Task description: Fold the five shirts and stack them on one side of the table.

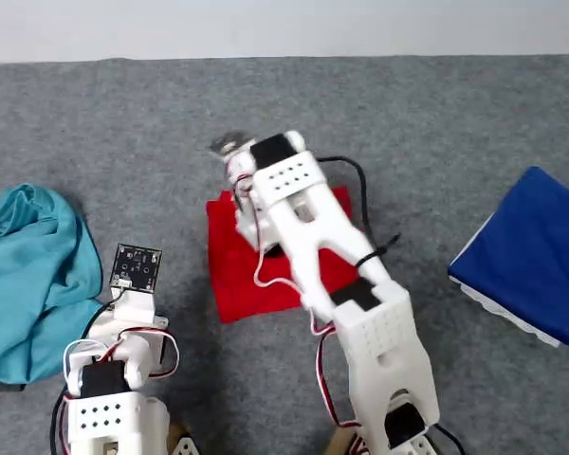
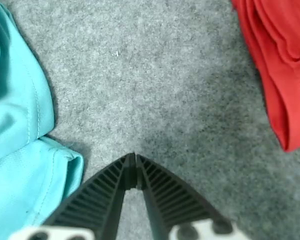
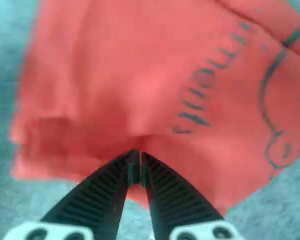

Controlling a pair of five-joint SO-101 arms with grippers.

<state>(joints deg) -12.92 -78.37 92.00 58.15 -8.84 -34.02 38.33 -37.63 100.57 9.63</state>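
A: Where's the L gripper [image 2: 135,162]?
B: Low over the bare grey table [image 2: 155,85]. Jaws fully together, nothing btwn them. It's got the teal shirt [image 2: 15,125] on one side and the red shirt [image 2: 275,65] on the other, and touches neither.
A: And the R gripper [image 3: 135,159]?
B: Jaws closed too. Tips are down on the red shirt, close to one of its edges, w/ a small pucker of cloth right at the tips. Can't tell if any fabric is actually nipped.
A: What about the high view?
B: The R arm [image 1: 313,227] stretches out over the red shirt. That shirt lies fairly flat approx. mid-table, roughly square, partly hidden under the arm. The arm's gripper end sits over the shirt. The L arm [image 1: 114,379] is tucked back at the near edge, beside the teal shirt.
A: Other shirts?
B: The teal one is a crumpled heap at the left side of the table, not folded. The blue shirt [image 1: 536,251] is folded at the right side, well apart from the red. A white layer [image 1: 498,305] shows under its near edge; can't tell what it is.
A: Any print on the red?
B: Yes, dark lettering & a line drawing, facing up in the R wrist view.
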